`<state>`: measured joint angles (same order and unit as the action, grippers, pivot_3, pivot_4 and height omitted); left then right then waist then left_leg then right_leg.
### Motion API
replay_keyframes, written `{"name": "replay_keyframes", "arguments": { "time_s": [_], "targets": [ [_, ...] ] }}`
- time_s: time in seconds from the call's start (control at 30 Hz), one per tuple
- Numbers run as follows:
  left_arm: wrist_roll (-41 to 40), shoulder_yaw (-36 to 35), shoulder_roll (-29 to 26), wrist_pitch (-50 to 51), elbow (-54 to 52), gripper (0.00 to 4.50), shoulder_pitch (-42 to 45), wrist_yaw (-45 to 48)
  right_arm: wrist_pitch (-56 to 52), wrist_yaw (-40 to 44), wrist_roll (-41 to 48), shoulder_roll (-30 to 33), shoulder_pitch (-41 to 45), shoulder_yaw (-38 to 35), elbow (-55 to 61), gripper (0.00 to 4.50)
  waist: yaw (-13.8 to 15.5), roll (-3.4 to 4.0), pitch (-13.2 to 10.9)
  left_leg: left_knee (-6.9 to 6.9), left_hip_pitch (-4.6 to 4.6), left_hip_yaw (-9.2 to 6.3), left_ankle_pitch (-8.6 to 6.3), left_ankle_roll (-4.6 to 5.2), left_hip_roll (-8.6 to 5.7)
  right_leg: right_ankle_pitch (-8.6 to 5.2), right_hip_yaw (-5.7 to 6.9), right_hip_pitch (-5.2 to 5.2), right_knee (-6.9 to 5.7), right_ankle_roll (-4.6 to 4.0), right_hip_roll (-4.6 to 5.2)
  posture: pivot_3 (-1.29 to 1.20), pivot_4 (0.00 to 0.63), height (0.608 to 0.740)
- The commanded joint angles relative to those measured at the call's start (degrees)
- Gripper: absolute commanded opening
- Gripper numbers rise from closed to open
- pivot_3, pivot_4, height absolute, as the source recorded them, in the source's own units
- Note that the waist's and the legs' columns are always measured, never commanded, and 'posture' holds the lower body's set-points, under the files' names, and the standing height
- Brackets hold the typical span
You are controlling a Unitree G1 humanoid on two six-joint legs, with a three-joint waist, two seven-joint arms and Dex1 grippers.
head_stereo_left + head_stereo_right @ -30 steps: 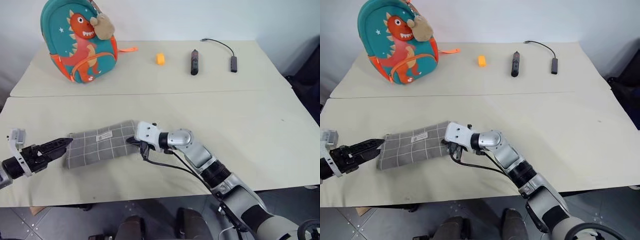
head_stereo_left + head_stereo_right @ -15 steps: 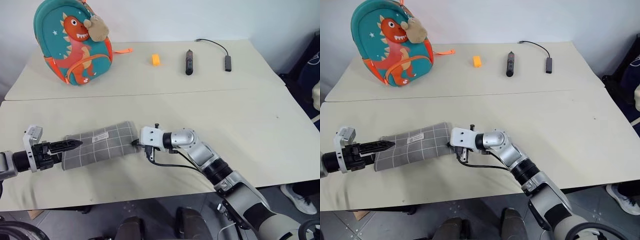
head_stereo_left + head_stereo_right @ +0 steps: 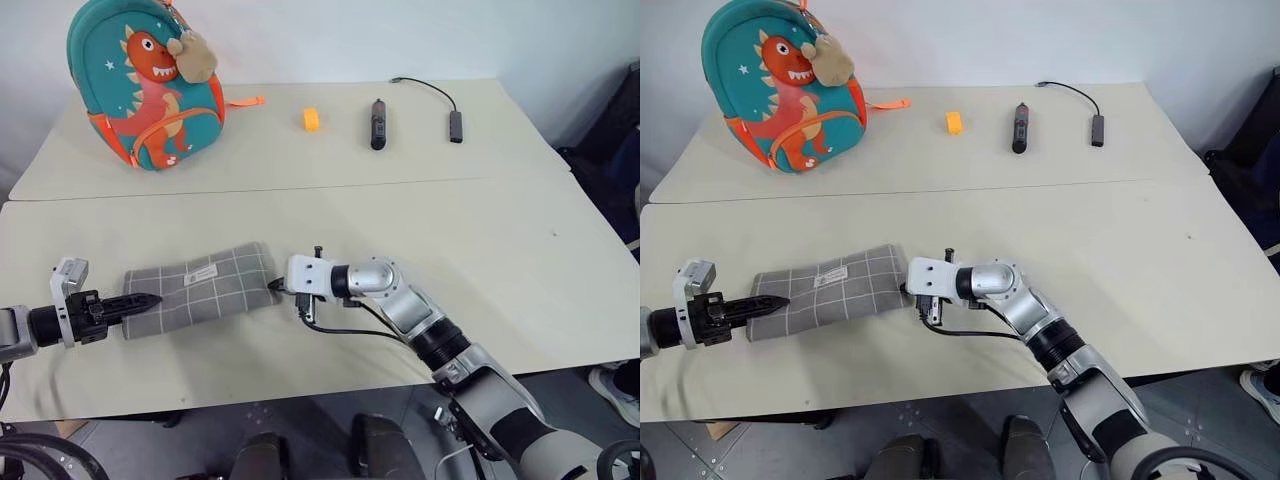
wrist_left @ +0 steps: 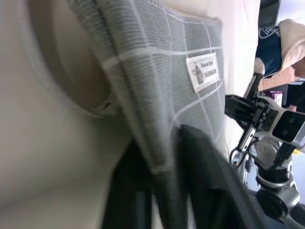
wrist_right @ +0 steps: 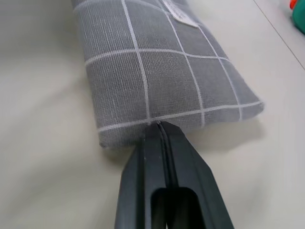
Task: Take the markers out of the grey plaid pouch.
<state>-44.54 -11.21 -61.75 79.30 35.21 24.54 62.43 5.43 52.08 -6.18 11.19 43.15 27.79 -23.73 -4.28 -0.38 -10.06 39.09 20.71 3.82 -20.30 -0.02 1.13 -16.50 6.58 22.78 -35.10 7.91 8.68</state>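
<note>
Tables: I see two cream tables (image 3: 520, 215) pushed together, a seam running across between them.
Wall: plain white wall (image 3: 400, 35) behind the far table.
Floor: grey tiles (image 3: 840, 440) below the near edge.
Light: even and soft from where I watch.

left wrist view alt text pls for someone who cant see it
The left gripper is shut on an edge of the grey plaid pouch, the fabric pinched between its two black fingers. The pouch lies on a beige table, its small white label facing up. The right gripper sits at the pouch's far end.
</note>
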Motion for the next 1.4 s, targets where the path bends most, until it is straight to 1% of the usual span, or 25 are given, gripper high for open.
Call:
{"name": "replay_keyframes", "arguments": {
  "time_s": [0.03,0.1,0.17,0.27,0.33,0.4,0.47,0.53,0.6,0.63,0.67,0.73,0.77,0.8,0.83,0.9,0.97,1.03,1.07,1.1,1.17,1.27,1.4],
  "targets": [
    [-2.39,-1.72,0.12,3.17,-4.75,0.04,-1.44,2.35,3.58,5.59,5.76,1.28,-2.81,-2.32,4.46,0.0,0.22,-0.01,0.0,0.0,0.01,-0.01,0.0,0.0,0.0,0.0,0.0,0.0,0.01,0.0,0.0,0.0,0.15,0.74],
    [-4.0,-3.75,0.89,4.18,-7.18,0.04,-2.56,2.74,4.58,11.05,11.54,2.8,-5.37,-4.0,8.87,0.0,0.4,-0.01,-0.02,0.0,0.03,-0.03,0.0,0.01,0.0,0.0,0.0,0.0,0.02,0.0,0.0,0.0,0.15,0.74],
    [-5.78,-6.47,1.76,5.24,-10.41,0.04,-3.81,2.25,3.19,15.13,16.79,5.47,-8.27,-6.26,13.79,0.0,0.74,-0.04,-0.06,0.0,0.03,-0.04,-0.01,0.01,0.02,0.0,0.0,0.0,0.04,0.0,0.0,0.0,0.15,0.74],
    [-9.02,-13.38,5.18,1.21,-18.52,0.04,-7.34,2.15,-4.96,18.14,25.67,9.95,-12.82,-10.93,22.31,0.0,1.24,-0.06,-0.09,0.03,0.06,-0.11,-0.02,0.02,0.04,0.0,-0.04,0.0,0.08,0.0,0.02,0.0,0.15,0.74],
    [-10.22,-18.05,9.71,-3.71,-25.26,0.04,-8.19,-0.83,-15.29,18.26,33.67,16.06,-16.53,-16.99,28.57,0.0,1.95,-0.03,-0.12,0.08,0.08,-0.26,-0.03,0.03,0.09,0.0,-0.08,0.0,0.1,0.0,0.02,0.0,0.15,0.74],
    [-12.69,-22.55,14.55,-7.25,-30.47,0.0,-8.08,-3.29,-22.87,18.4,38.43,21.67,-19.4,-21.28,32.33,0.39,2.93,-0.02,-0.14,0.13,0.09,-0.42,-0.05,0.03,0.11,0.01,-0.11,0.0,0.12,0.0,0.02,0.0,0.15,0.74],
    [-7.3,-19.62,19.1,-18.6,-38.82,0.0,-9.92,-4.88,-25.7,19.44,40.08,27.82,-22.83,-26.52,31.74,0.94,3.31,-0.06,-0.12,0.16,0.11,-0.43,-0.07,0.03,0.13,0.01,-0.09,0.0,0.13,0.0,0.01,0.0,0.15,0.74],
    [0.03,-13.88,22.86,-32.07,-45.39,0.0,-11.63,-4.27,-29.66,20.68,42.18,33.68,-25.03,-31.98,28.82,1.61,3.96,-0.01,-0.15,0.14,0.07,-0.26,-0.12,0.05,0.1,0.03,-0.14,-0.02,0.19,0.0,0.02,0.0,0.15,0.74],
    [3.28,-10.55,25.72,-39.09,-47.61,0.0,-11.95,-4.29,-28.61,20.32,42.1,35.68,-25.04,-35.61,25.45,2.31,4.31,-0.02,-0.15,0.14,0.05,0.06,-0.13,0.08,0.07,0.08,-0.22,-0.03,0.28,0.04,0.01,0.0,0.15,0.74],
    [6.25,-8.41,27.03,-44.38,-47.57,0.0,-11.87,-4.09,-30.51,19.84,43.19,36.54,-24.22,-37.3,23.68,2.7,4.31,-0.02,-0.15,0.14,0.06,0.26,-0.14,0.09,0.08,0.1,-0.21,-0.04,0.32,0.04,-0.01,0.0,0.15,0.74],
    [12.11,-4.5,28.54,-54.38,-46.36,0.0,-11.97,-2.94,-33.25,19.65,44.14,38.29,-22.65,-38.96,21.79,3.0,4.2,-0.02,-0.15,0.14,0.06,0.29,-0.13,0.08,0.11,0.1,-0.2,-0.04,0.33,0.05,-0.05,0.0,0.15,0.74],
    [22.77,3.23,31.84,-75.1,-41.7,0.0,-11.84,0.14,-45.25,19.79,49.89,42.84,-17.91,-41.84,19.46,3.69,4.13,0.16,-0.19,0.13,0.0,0.47,-0.13,0.08,0.17,0.12,-0.25,-0.03,0.37,0.05,-0.09,0.0,0.15,0.74],
    [25.78,4.89,34.12,-82.7,-38.95,0.0,-11.03,-0.57,-49.66,19.99,52.23,44.28,-15.81,-42.57,18.82,4.03,4.2,0.33,-0.22,0.13,-0.02,0.54,-0.14,0.1,0.17,0.16,-0.28,-0.02,0.38,0.04,-0.08,0.0,0.15,0.74],
    [26.77,5.5,36.55,-86.78,-36.69,0.0,-10.11,-2.02,-54.22,19.64,54.75,45.12,-13.75,-43.23,18.12,4.36,4.25,0.38,-0.21,0.13,-0.03,0.62,-0.15,0.13,0.17,0.22,-0.31,-0.02,0.45,0.03,-0.07,0.0,0.15,0.74],
    [28.93,6.16,38.35,-91.84,-34.03,0.0,-9.11,-3.93,-57.86,19.45,56.4,45.76,-12.26,-43.43,17.58,4.48,4.3,0.36,-0.22,0.13,-0.02,0.62,-0.15,0.14,0.2,0.23,-0.3,-0.01,0.47,0.03,-0.08,0.0,0.15,0.74],
    [31.14,8.5,40.02,-98.27,-30.59,0.0,-8.48,-3.49,-63.02,20.12,57.44,47.47,-10.79,-42.0,18.16,4.48,4.46,0.13,-0.19,0.14,0.0,0.59,-0.15,0.15,0.31,0.25,-0.23,-0.02,0.5,0.01,-0.15,0.0,0.15,0.74],
    [34.3,11.25,41.51,-105.59,-26.02,0.0,-7.6,-3.86,-67.48,19.1,58.86,47.17,-7.73,-40.05,20.03,4.48,4.43,0.08,-0.17,0.15,0.04,0.59,-0.16,0.15,0.39,0.26,-0.16,-0.02,0.55,-0.01,-0.18,0.0,0.15,0.74],
    [37.3,12.29,42.45,-111.65,-21.83,0.0,-6.34,-6.43,-70.45,17.42,59.57,45.89,-5.08,-38.47,21.88,4.48,4.36,0.1,-0.17,0.19,0.06,0.69,-0.2,0.24,0.35,0.33,-0.2,-0.01,0.61,0.05,-0.11,0.0,0.15,0.74],
    [38.94,12.89,42.59,-114.52,-20.02,0.0,-5.72,-7.59,-71.7,15.9,59.14,44.44,-3.23,-36.78,22.64,4.48,4.34,0.1,-0.17,0.27,0.09,0.71,-0.21,0.25,0.36,0.38,-0.21,0.0,0.63,0.05,-0.11,0.0,0.15,0.74],
    [40.65,13.34,42.8,-117.71,-18.29,0.0,-5.03,-8.95,-73.57,13.71,57.73,43.0,-0.89,-33.58,23.62,4.48,4.17,0.11,-0.17,0.36,0.2,0.68,-0.22,0.26,0.39,0.41,-0.18,0.03,0.65,0.06,-0.12,0.0,0.15,0.74],
    [42.95,14.27,42.87,-121.66,-16.11,0.0,-3.99,-11.02,-77.56,10.32,57.57,39.0,3.08,-30.03,24.17,4.48,4.24,0.2,-0.11,0.54,0.38,0.66,-0.22,0.27,0.44,0.48,-0.15,0.21,0.57,0.0,-0.14,0.0,0.15,0.74],
    [47.08,15.85,41.61,-127.01,-14.24,0.0,-2.71,-13.67,-82.46,8.66,59.59,34.23,6.73,-28.26,24.41,4.48,5.03,0.28,-0.1,0.82,0.6,0.56,-0.22,0.27,0.46,0.52,-0.1,0.35,0.33,-0.05,-0.13,0.0,0.15,0.74],
    [52.78,16.66,39.97,-131.87,-12.67,0.0,-1.74,-18.96,-88.52,6.23,59.85,30.34,9.26,-24.75,25.03,4.48,5.61,0.31,-0.08,0.9,0.69,0.57,-0.24,0.29,0.43,0.58,-0.12,0.44,0.28,-0.11,-0.12,0.0,0.15,0.74]
  ]
}}
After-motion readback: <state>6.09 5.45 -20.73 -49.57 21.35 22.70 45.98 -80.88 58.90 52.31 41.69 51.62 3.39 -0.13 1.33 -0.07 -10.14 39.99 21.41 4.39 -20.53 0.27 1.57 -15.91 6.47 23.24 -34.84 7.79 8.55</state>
